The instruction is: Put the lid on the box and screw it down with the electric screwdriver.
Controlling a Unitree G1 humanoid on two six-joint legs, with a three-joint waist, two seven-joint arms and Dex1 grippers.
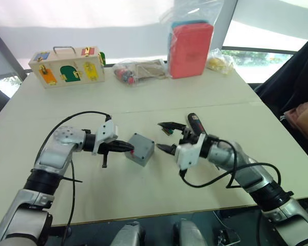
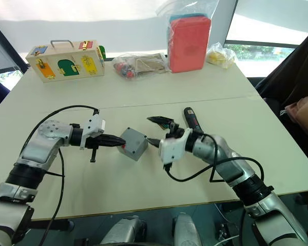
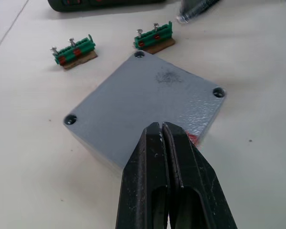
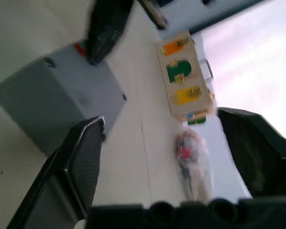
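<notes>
On the bench point(image 1: 143, 189), the lidded box point(image 1: 140, 148) sits between both arms. The left end effector point(image 1: 124, 148), fingers pressed together and empty, touches its side; the right end effector point(image 1: 167, 137) gapes empty alongside. The electric screwdriver point(image 1: 196, 123) lies just beyond, best gripped mid-barrel.

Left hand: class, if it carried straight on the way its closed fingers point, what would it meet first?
Most likely the box: the left hand points at its near side, fingertips at its edge. Contact can't be confirmed.
</notes>
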